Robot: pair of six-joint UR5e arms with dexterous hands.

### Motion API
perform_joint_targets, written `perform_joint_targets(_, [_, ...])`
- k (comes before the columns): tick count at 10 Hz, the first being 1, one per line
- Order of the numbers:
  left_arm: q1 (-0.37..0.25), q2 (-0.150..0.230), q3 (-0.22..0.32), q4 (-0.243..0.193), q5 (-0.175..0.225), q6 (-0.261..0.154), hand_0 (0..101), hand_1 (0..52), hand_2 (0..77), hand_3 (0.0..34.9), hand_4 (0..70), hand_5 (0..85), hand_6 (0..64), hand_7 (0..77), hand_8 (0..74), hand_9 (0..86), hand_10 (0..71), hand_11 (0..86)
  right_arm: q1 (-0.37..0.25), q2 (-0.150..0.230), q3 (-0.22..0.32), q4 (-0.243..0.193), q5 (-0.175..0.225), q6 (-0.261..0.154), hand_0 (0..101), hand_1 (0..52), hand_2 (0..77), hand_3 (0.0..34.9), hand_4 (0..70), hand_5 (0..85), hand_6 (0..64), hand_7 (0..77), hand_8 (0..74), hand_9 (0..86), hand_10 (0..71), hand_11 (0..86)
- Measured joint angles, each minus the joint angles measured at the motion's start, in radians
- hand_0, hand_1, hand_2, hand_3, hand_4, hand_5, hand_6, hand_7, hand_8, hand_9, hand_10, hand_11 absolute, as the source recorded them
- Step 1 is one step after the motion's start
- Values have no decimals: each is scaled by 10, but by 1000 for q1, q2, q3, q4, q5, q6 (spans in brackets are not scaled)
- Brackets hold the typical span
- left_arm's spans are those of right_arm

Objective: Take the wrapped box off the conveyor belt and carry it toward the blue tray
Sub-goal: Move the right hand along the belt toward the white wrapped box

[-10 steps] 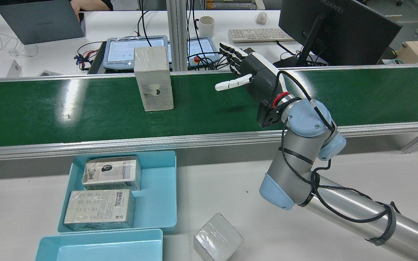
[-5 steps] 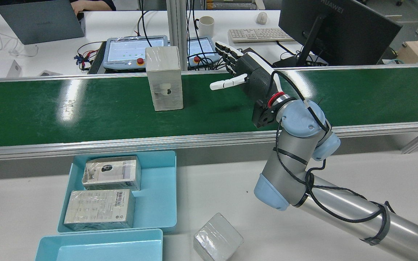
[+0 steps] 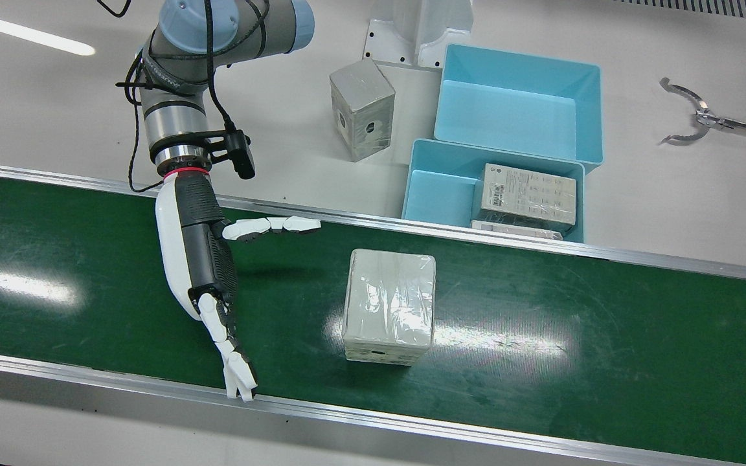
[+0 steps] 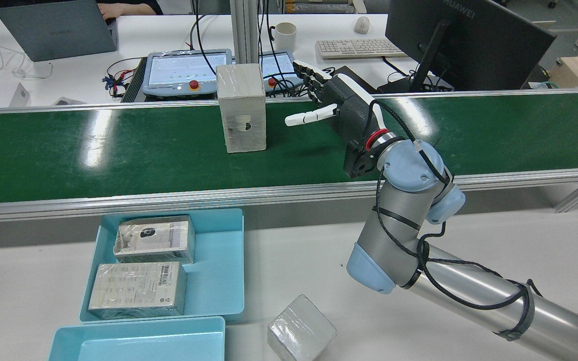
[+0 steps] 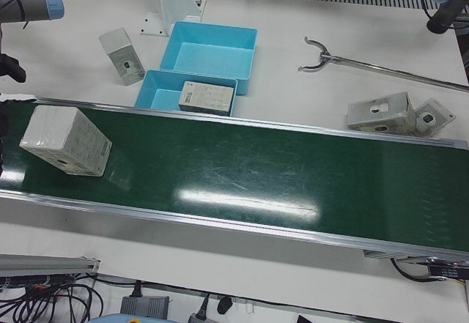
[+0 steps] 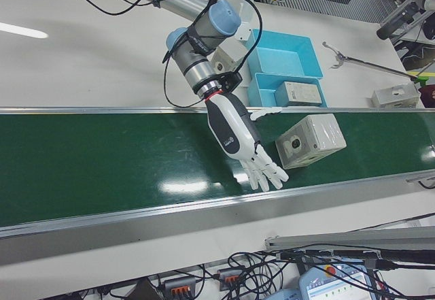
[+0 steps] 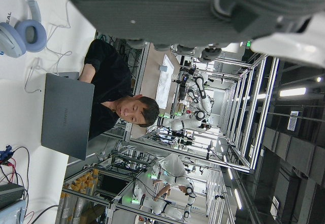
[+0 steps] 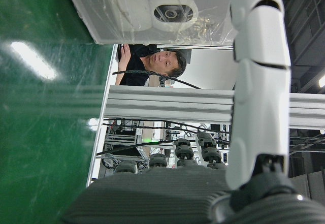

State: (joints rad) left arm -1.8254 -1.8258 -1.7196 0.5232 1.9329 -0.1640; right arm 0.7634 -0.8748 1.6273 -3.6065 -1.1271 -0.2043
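Observation:
The wrapped box (image 4: 241,108) stands upright on the green conveyor belt (image 4: 93,155); it also shows in the front view (image 3: 389,304), the left-front view (image 5: 66,141) and the right-front view (image 6: 309,140). My right hand (image 4: 341,103) hovers over the belt just to the right of the box in the rear view, open, fingers straight, thumb pointing at the box, not touching it. The hand also shows in the front view (image 3: 201,259) and the right-front view (image 6: 238,133). The right hand view shows the box (image 8: 152,10) close ahead. The blue tray (image 4: 219,281) sits on the near table. My left hand (image 7: 167,5) holds nothing.
The tray holds two wrapped boxes (image 4: 153,239) (image 4: 138,290). A second blue tray (image 4: 138,328) lies beside it, and another wrapped box (image 4: 301,333) stands on the table. A metal grabber tool (image 3: 690,116) and more boxes (image 5: 388,112) lie beyond the belt's rail (image 4: 168,198).
The box has travelled to the right along the belt toward my right hand. The right hand has shifted a little left along the belt, still open.

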Motion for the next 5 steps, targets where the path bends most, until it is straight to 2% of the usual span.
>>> perform_joint_targets(1, [0, 0, 0, 0, 0, 0, 0, 0, 5, 0, 0, 11, 0, 5, 0, 0, 0, 0, -2, 2, -2, 0, 1, 0, 480, 153, 109, 47, 49, 93, 0, 16, 16, 16, 0, 11])
perform_joint_targets(2, [0, 0, 0, 0, 0, 0, 0, 0, 11, 0, 0, 11, 0, 5, 0, 0, 5, 0, -3, 4, -3, 0, 2, 0, 480, 153, 109, 47, 49, 93, 0, 16, 16, 16, 0, 11])
perform_joint_targets(3, [0, 0, 0, 0, 0, 0, 0, 0, 11, 0, 0, 11, 0, 5, 0, 0, 5, 0, -3, 4, -4, 0, 2, 1, 480, 153, 114, 24, 65, 87, 0, 5, 16, 16, 0, 11])
perform_joint_targets(4, [0, 0, 0, 0, 0, 0, 0, 0, 5, 0, 0, 11, 0, 0, 0, 0, 0, 0, -3, 5, -4, 0, 2, 2, 480, 153, 114, 24, 65, 87, 0, 5, 16, 16, 0, 11])
perform_joint_targets(5, [0, 0, 0, 0, 0, 0, 0, 0, 11, 0, 0, 11, 0, 5, 0, 0, 0, 0, -3, 5, -5, 0, 3, 2, 479, 153, 109, 0, 71, 49, 0, 5, 5, 16, 0, 11])
